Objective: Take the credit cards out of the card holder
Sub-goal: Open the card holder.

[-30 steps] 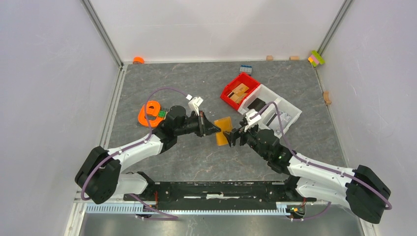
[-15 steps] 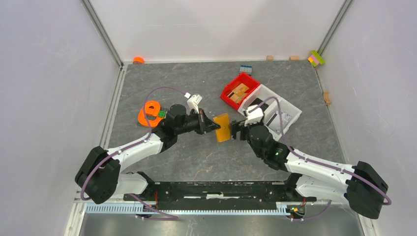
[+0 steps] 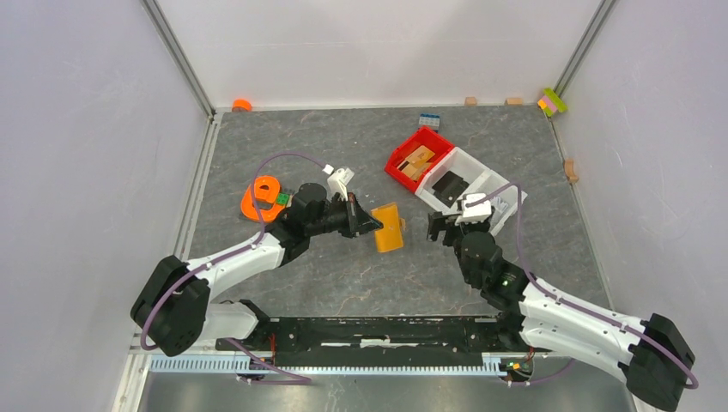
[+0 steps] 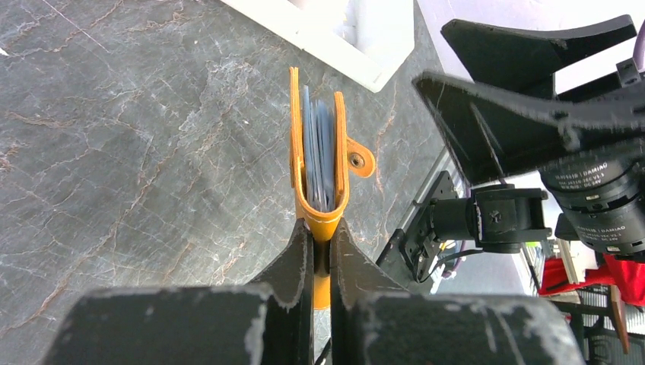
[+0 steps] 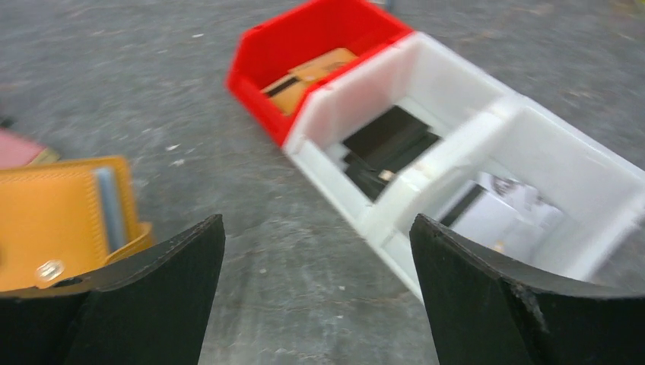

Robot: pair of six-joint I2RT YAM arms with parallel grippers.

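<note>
Left pincer pinched tight on fold of flat orange-tan leather card holder, jutting ahead; my right pincer wide open, empty. Narrow grip: holder may twist loose when I tug cards.

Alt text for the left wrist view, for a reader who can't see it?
The left gripper is shut on the fold of the orange card holder, seen edge-on with blue-grey layers between its covers. Behind it lie the grey marbled table and a white bin corner; the right gripper stands open at upper right.
</note>
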